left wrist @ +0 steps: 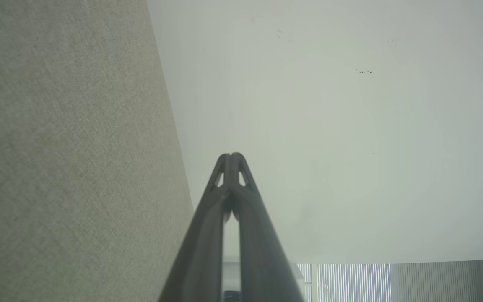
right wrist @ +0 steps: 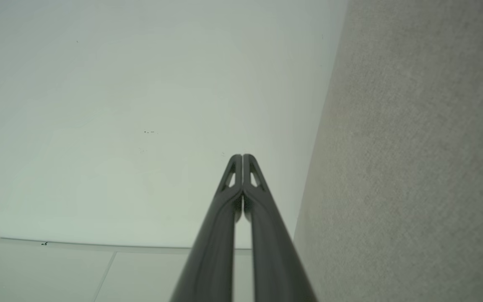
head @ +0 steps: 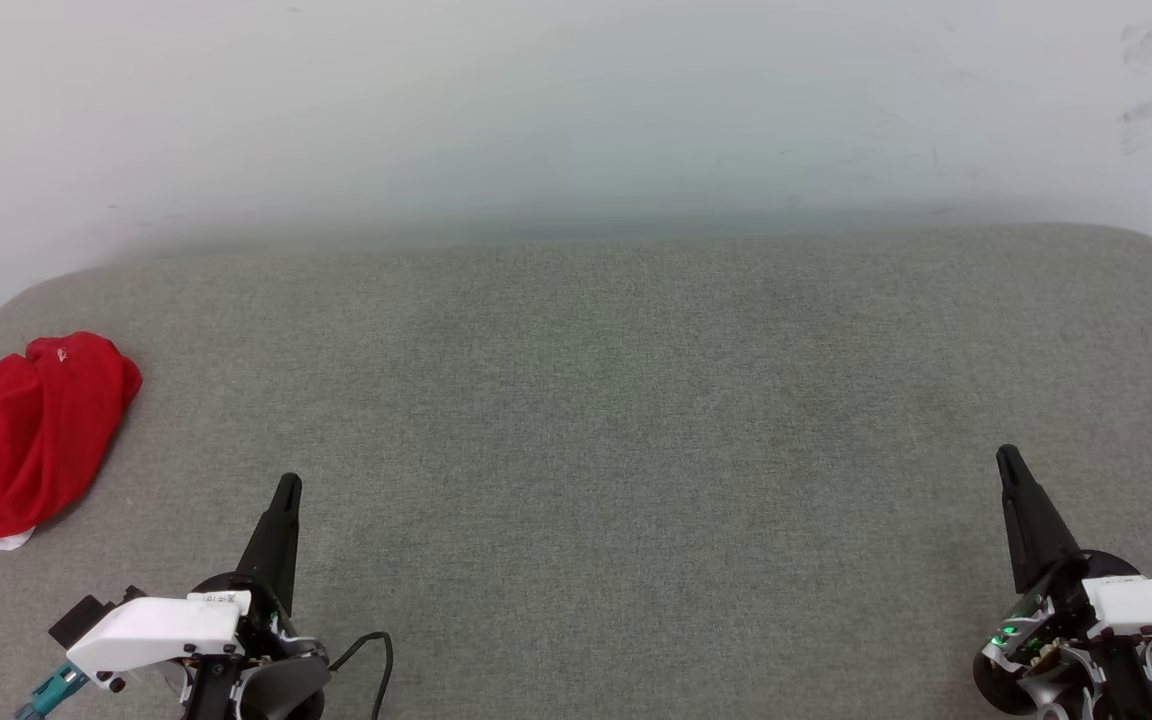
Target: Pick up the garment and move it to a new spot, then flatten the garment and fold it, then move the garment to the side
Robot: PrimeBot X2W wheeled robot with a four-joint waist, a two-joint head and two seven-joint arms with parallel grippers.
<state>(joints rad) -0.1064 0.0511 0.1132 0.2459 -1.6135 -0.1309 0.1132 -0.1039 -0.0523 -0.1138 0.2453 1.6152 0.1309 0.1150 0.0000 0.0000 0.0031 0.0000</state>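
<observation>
The garment (head: 21,440) is a crumpled red heap with a strip of white trim at its lower edge, lying at the far left of the grey padded surface (head: 616,420) and running off the head view's left edge. My left gripper (head: 288,484) is shut and empty at the lower left, well to the right of the heap and nearer me. Its closed tips (left wrist: 232,156) point toward the pale wall. At the lower right my right gripper (head: 1007,455) is shut too, holding nothing, with its tips (right wrist: 242,157) pressed together.
A white wall (head: 576,110) rises straight behind the grey surface's far edge. The surface has rounded corners at the back left and back right. A dark cable (head: 376,660) loops beside my left wrist. Vertical blinds (left wrist: 350,281) show in the left wrist view.
</observation>
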